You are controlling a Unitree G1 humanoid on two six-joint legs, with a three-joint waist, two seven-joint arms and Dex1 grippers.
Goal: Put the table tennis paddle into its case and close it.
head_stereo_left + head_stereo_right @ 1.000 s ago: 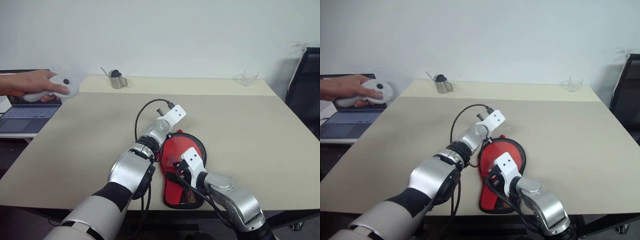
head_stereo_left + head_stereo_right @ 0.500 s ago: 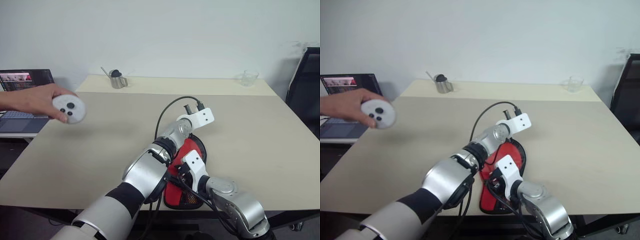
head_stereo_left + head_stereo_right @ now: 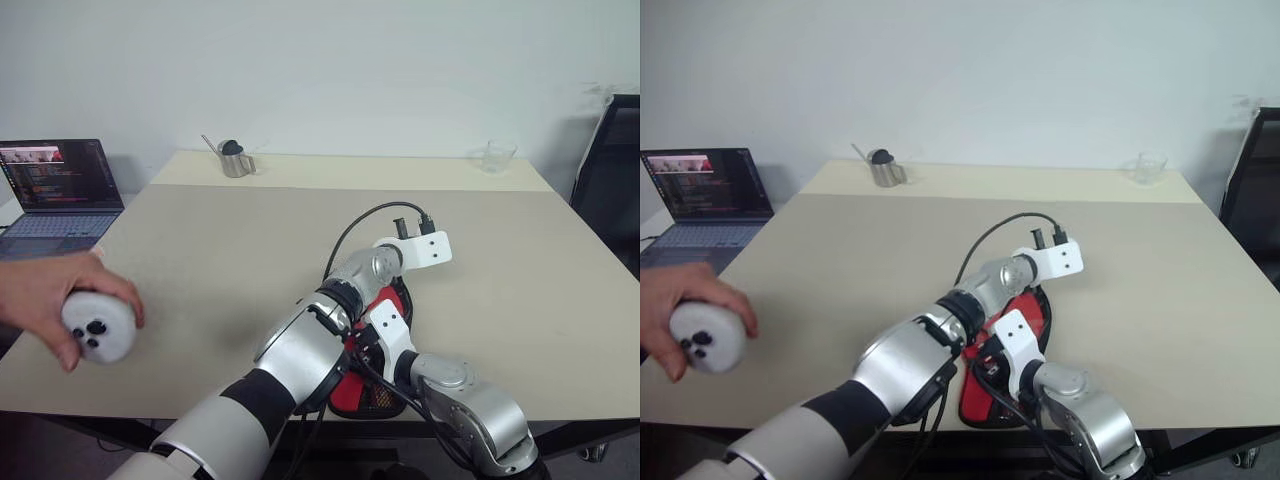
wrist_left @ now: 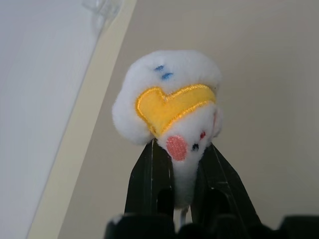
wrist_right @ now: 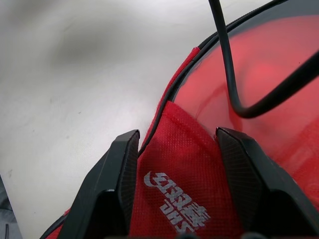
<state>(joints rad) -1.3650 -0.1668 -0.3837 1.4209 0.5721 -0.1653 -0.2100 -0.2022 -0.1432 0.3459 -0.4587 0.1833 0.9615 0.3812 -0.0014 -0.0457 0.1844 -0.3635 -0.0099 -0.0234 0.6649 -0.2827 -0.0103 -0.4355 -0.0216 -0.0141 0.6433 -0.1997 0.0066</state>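
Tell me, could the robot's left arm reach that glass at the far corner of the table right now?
Probably not: the left end effector is shut on the plush keychain of the case, and the glass stands well beyond.

Your left arm [image 3: 300,350] is mostly glossy silver shells with a black band near the shoulder end and a ribbed black ring at the forearm joint. It ends in a flat white wrist bracket [image 3: 425,250] with two small dark holes, and a black cable [image 3: 355,222] loops off the bracket's 11 o'clock corner back toward the forearm. Your right arm [image 3: 465,395] has the same silver casing, its own white bracket [image 3: 385,322] and thin black wiring. Fingers [image 5: 117,179] are matte black, wedge-shaped plastic.
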